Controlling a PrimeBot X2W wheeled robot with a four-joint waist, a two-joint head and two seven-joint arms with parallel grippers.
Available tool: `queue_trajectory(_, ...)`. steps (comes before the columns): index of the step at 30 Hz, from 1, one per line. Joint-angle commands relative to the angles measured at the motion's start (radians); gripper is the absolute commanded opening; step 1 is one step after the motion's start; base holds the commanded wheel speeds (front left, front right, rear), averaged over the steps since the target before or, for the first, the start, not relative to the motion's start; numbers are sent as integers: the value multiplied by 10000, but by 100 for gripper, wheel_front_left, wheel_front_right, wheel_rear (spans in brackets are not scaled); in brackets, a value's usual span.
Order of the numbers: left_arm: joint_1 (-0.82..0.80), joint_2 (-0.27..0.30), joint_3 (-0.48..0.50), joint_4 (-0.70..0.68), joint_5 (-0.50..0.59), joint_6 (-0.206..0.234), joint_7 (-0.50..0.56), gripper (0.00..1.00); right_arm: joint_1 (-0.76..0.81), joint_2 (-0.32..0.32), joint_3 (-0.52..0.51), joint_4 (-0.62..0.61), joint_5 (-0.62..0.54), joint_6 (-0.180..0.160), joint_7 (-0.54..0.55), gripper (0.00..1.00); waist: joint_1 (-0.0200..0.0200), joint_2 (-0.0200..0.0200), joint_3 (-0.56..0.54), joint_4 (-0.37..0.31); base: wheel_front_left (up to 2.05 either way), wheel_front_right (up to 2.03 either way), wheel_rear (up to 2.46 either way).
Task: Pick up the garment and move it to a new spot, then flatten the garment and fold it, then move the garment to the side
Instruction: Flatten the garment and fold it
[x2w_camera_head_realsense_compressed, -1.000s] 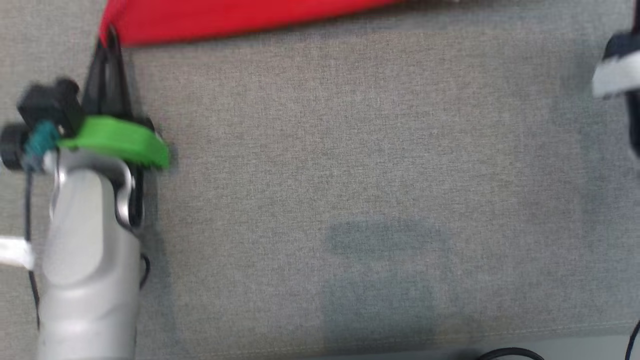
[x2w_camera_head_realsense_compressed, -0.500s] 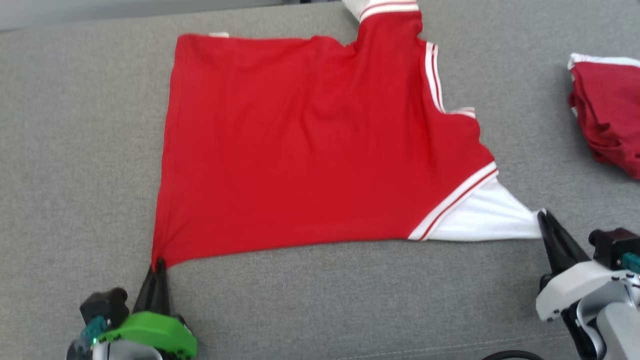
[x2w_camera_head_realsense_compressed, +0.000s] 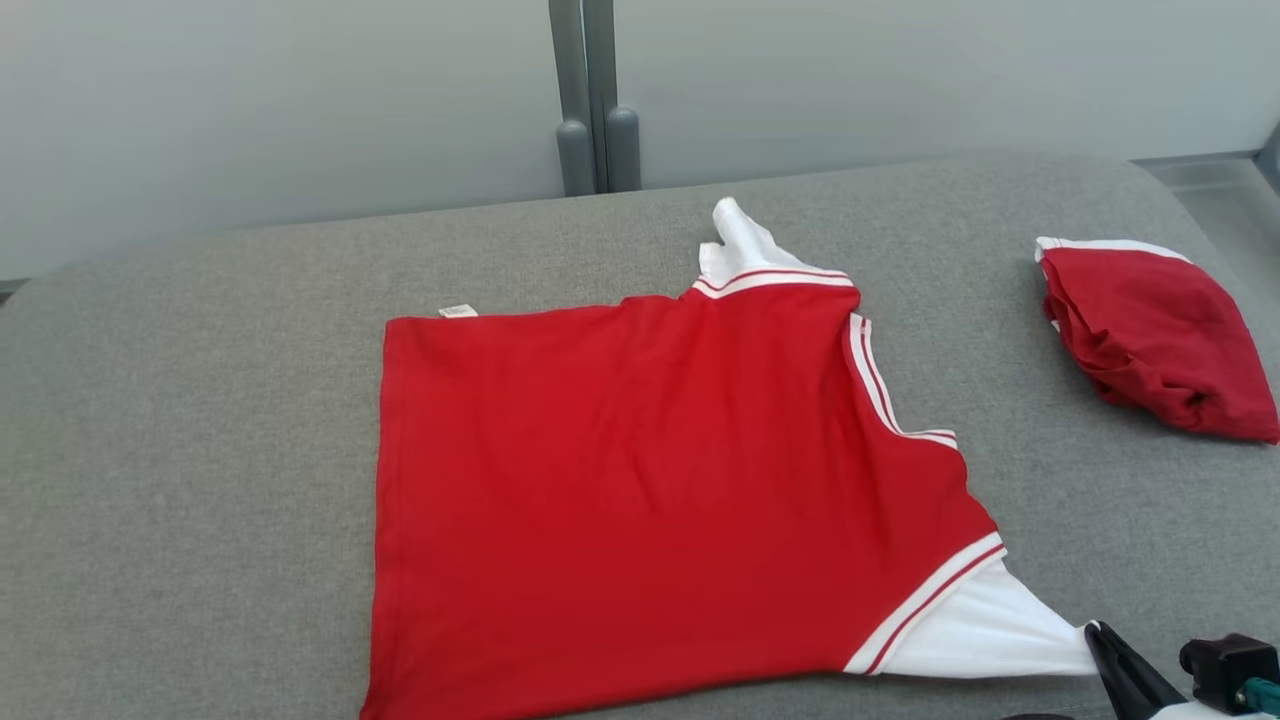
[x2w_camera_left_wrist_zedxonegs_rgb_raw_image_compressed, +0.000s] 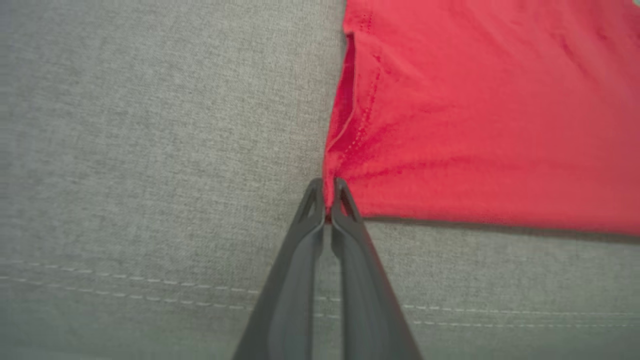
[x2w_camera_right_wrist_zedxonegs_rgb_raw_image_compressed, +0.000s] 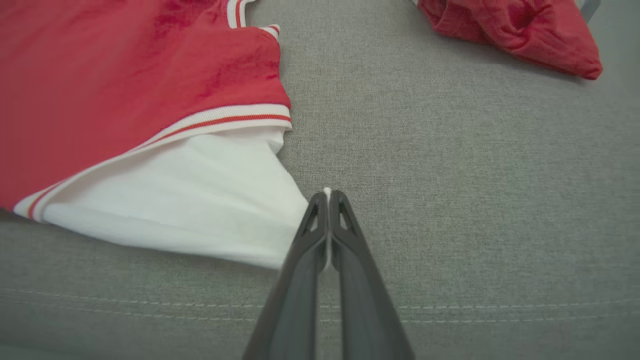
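The left hand (x2w_camera_left_wrist_zedxonegs_rgb_raw_image_compressed: 327, 192) is pinched closed on the lower left corner of the garment (x2w_camera_left_wrist_zedxonegs_rgb_raw_image_compressed: 475, 125). In the left wrist view a sliver of red hem shows between its two dark fingertips at the centre of the frame. The right hand (x2w_camera_right_wrist_zedxonegs_rgb_raw_image_compressed: 327, 195) is likewise clamped tight, with a thin edge of white cloth caught between its tips. In the head view it sits at the lower right corner of the frame (x2w_camera_head_realsense_compressed: 1100, 640), touching the point of the white sleeve (x2w_camera_head_realsense_compressed: 975, 630).

A grey fabric-covered surface (x2w_camera_head_realsense_compressed: 200, 450) spans most of the head view, with a pale wall (x2w_camera_head_realsense_compressed: 250, 100) and a grey post (x2w_camera_head_realsense_compressed: 590, 100) behind it at the top. A stitched seam (x2w_camera_left_wrist_zedxonegs_rgb_raw_image_compressed: 150, 287) runs across the surface near the bottom of both wrist views.

The garment (x2w_camera_head_realsense_compressed: 640, 480), a red shirt with white-and-red striped trim, lies spread flat on the surface in the centre and lower half of the head view. Its bottom edge is drawn taut between the two hands.

A darker red bundle (x2w_camera_head_realsense_compressed: 1160, 340) of crumpled cloth with a white edge lies well apart at the right of the frame, and shows at the upper right of the right wrist view (x2w_camera_right_wrist_zedxonegs_rgb_raw_image_compressed: 515, 30).

The white sleeve (x2w_camera_right_wrist_zedxonegs_rgb_raw_image_compressed: 190, 200) is pulled out into a cone toward the right hand. The second sleeve (x2w_camera_head_realsense_compressed: 745, 250) pokes up at the garment's top edge. A small white label (x2w_camera_head_realsense_compressed: 458, 311) sits at the upper left corner of the garment.
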Motion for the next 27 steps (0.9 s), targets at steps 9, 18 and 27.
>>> queue_trajectory(9,-354,84,-116,-1704,382,-49,11,0,-339,15,-603,-1168,-245,-32,-25,0,1,-1,-16,303,0,0,0)
queue_trajectory(18,-1985,79,-660,-1590,789,103,11,0,-2345,384,-521,-542,-799,-29,-25,0,1,-1,681,368,0,0,0)
queue_trajectory(27,-3804,77,-1087,-583,899,666,12,0,-4607,567,-310,758,-1354,-29,-25,0,1,-1,1884,655,0,0,0)
